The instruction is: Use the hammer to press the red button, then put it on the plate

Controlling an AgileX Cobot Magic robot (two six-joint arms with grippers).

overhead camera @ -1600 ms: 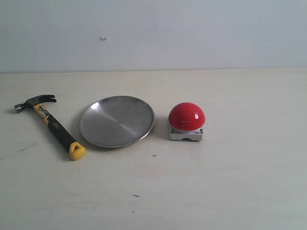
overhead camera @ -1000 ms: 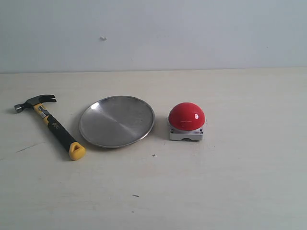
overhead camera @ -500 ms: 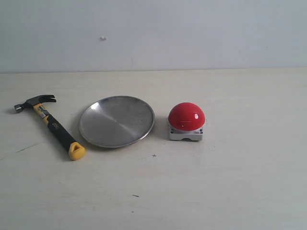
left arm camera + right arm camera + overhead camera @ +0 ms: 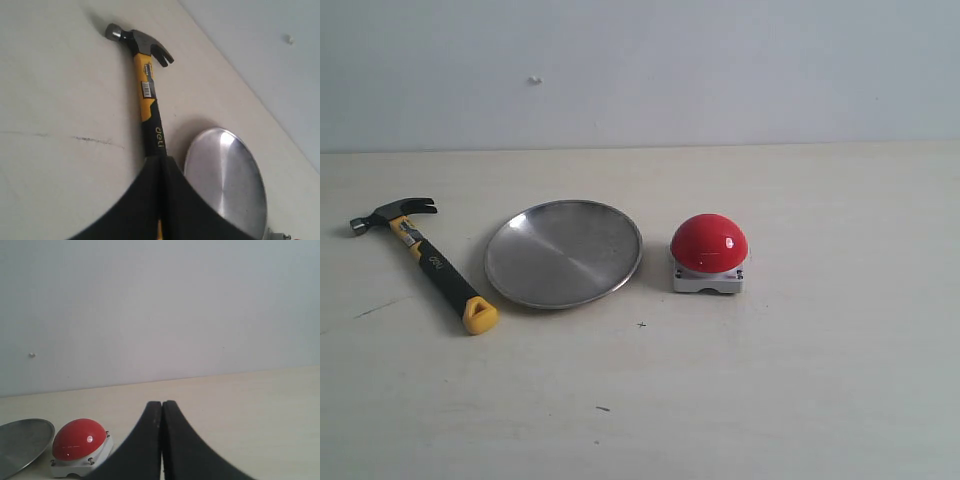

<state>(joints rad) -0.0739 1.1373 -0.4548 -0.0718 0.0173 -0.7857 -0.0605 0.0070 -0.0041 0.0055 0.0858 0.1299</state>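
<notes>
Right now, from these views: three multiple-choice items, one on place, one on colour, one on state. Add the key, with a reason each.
1. In the exterior view, what lies between the hammer and the button?
A) the plate
B) a cup
C) nothing

2. The hammer's butt end is:
A) red
B) yellow
C) blue

3. The left gripper and right gripper are:
A) both open
B) both shut, holding nothing
C) left shut on the hammer, right open

Key:
1 A: the plate sits mid-row, with the hammer to its left and the button to its right.
2 B: the handle ends in a yellow cap nearest the camera.
3 B: the fingers meet in both wrist views, and the hammer lies free with no gripper on it in the exterior view.
</notes>
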